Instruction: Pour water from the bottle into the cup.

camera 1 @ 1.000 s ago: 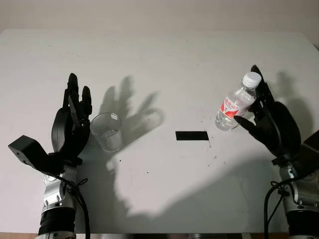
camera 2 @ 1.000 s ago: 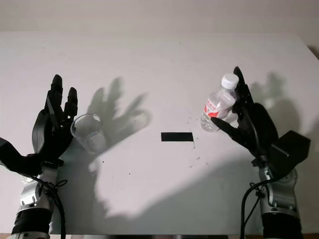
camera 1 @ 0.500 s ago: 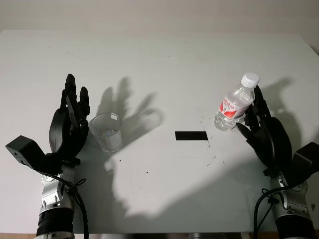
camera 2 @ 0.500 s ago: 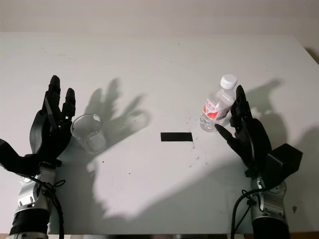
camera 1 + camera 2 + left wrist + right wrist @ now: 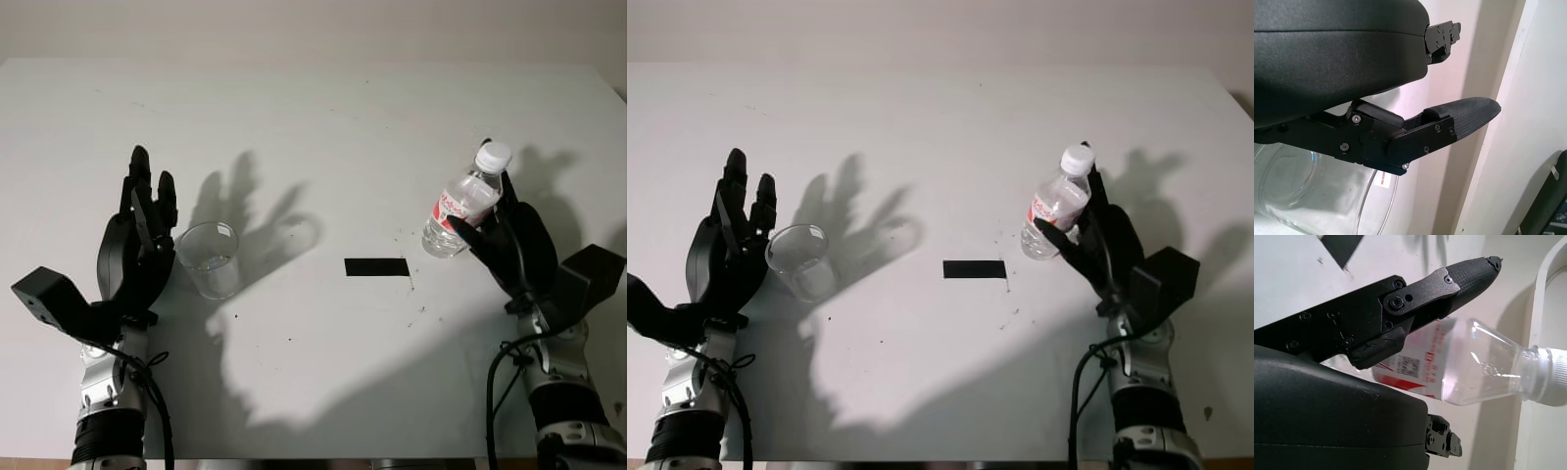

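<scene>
From the head views, the capped bottle [image 5: 466,211] stands near the table's [image 5: 323,117] right edge with the right robot hand [image 5: 505,245] cupped beside it, not yet visibly gripping, while the open left robot hand [image 5: 137,245] flanks the cup [image 5: 209,258] toward the left edge, a black strip [image 5: 377,266] between them; the right wrist view shows a finger [image 5: 1459,279] crossing the bottle's label; the left wrist view shows the cup's rim close beneath the hand.

Light bright and hard on the white table [image 5: 313,127], coming from the near side, low. Sharp dark shadows thrown toward the far edge: finger shadow of the left hand [image 5: 137,250] falls beyond the cup [image 5: 210,258]; the right hand [image 5: 509,245] and bottle [image 5: 464,202] shadow toward the far right corner. Broad soft grey shadow along the near edge. Wrist views: black shells close, glossy, slightly soft; bottle plastic shows small highlights.
</scene>
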Robot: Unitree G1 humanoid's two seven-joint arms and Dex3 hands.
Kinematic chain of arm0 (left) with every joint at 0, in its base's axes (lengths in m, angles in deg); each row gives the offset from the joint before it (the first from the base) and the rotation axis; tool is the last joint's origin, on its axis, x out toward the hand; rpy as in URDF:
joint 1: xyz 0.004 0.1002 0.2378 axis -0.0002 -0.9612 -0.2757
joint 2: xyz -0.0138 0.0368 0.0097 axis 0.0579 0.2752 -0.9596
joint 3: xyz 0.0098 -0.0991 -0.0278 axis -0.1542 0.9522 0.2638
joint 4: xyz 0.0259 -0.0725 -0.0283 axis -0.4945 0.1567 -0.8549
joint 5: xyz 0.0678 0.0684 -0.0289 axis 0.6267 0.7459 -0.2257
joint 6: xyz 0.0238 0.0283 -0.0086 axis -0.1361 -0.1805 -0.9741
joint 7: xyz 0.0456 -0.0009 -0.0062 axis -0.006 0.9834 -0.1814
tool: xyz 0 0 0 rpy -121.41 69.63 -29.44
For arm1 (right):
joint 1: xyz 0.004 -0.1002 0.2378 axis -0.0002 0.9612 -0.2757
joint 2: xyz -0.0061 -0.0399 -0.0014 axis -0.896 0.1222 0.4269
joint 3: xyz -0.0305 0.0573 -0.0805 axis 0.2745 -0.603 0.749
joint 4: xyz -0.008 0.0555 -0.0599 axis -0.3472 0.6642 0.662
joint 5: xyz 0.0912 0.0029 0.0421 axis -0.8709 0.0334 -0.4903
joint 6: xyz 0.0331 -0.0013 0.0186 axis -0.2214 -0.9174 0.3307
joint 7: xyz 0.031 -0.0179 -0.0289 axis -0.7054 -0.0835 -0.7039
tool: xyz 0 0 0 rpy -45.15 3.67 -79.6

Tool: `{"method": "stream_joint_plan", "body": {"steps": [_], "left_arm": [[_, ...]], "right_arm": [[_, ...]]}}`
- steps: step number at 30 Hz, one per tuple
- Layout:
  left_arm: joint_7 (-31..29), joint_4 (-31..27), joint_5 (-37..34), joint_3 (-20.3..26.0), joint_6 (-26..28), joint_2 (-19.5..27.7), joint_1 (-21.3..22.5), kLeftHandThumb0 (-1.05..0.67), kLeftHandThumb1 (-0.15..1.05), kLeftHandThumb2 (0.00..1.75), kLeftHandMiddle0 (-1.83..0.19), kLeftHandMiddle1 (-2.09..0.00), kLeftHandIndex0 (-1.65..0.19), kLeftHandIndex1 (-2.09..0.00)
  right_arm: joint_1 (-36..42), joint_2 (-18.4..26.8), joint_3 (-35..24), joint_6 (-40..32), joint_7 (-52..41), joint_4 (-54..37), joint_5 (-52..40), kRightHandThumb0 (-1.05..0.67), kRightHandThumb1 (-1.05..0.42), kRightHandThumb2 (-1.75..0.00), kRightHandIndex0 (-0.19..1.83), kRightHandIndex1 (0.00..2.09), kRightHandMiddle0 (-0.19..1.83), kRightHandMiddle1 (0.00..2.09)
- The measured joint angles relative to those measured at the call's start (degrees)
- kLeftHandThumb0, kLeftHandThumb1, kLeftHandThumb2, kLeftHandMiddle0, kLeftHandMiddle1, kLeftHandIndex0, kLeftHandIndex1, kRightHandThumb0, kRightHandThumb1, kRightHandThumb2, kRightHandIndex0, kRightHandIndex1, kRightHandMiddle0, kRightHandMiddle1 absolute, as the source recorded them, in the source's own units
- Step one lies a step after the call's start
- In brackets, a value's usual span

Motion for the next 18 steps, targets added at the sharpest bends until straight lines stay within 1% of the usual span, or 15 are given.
{"method": "stream_joint_plan", "body": {"steps": [6, 11, 15, 18], "left_arm": [[0.75, -1.32, -0.01, 0.04, 0.04, -0.15, -0.94, -0.78, 1.05, 0.74, 0.19, 0.0, 0.19, 0.0], [1.05, -1.63, 0.25, 0.07, -0.04, -0.15, -1.27, -0.77, 1.05, 0.75, 0.19, 0.0, 0.19, 0.0], [1.19, -1.82, 0.27, 0.08, -0.04, -0.15, -1.43, -0.77, 1.05, 0.75, 0.19, 0.0, 0.19, 0.0], [1.2, -1.82, 0.28, 0.02, -0.04, -0.15, -1.43, -0.76, 1.05, 0.75, 0.19, 0.0, 0.19, 0.0]], "right_arm": [[-2.9, -0.8, -0.61, 0.37, -0.85, 3.45, -1.88, -0.86, -0.91, -0.04, -0.19, 0.0, -0.16, 0.04], [-3.4, -1.06, -0.38, 0.28, -1.88, 4.03, -2.14, -0.85, -0.89, -0.05, -0.19, 0.02, -0.14, 0.05], [-3.26, -1.11, 0.17, -1.61, -5.39, 2.29, -3.02, -0.79, -0.89, -0.05, -0.15, 0.05, -0.1, 0.07], [-3.12, -1.11, 0.76, -3.47, -8.96, -0.65, -4.26, -0.74, -0.87, -0.05, -0.07, 0.09, 0.02, 0.12]]}}
